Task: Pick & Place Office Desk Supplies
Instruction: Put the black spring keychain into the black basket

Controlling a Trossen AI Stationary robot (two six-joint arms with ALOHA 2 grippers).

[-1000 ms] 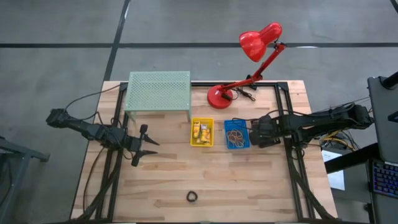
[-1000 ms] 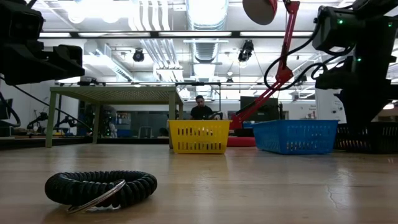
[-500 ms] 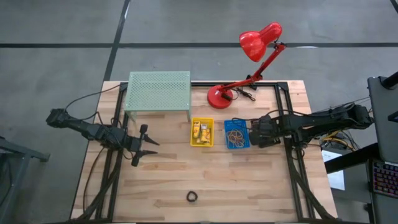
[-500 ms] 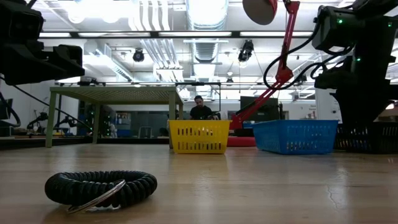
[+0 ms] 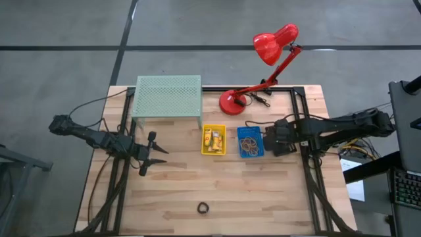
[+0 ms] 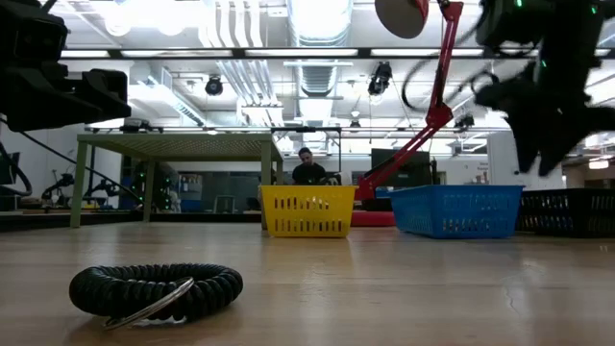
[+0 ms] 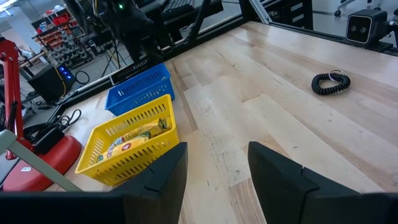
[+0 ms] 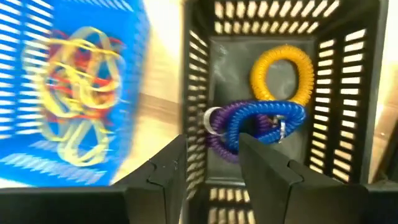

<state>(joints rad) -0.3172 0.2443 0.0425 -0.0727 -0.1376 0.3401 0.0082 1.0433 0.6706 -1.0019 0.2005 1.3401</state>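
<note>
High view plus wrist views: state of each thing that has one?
left gripper: open, empty, above bare table
right gripper: open, empty, over black basket
yellow basket: holds yellow packets
blue basket: holds rubber bands
black basket: holds yellow, blue, purple coil rings
black coil ring: loose on table
lamp: unlit

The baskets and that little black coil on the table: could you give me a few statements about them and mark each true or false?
1. The yellow basket sits beside the blue basket. True.
2. The black coil lies inside the yellow basket. False: it lies alone on the bare table.
3. The blue basket holds rubber bands. True.
4. The right gripper hangs over the green shelf. False: it is above the black basket.
</note>
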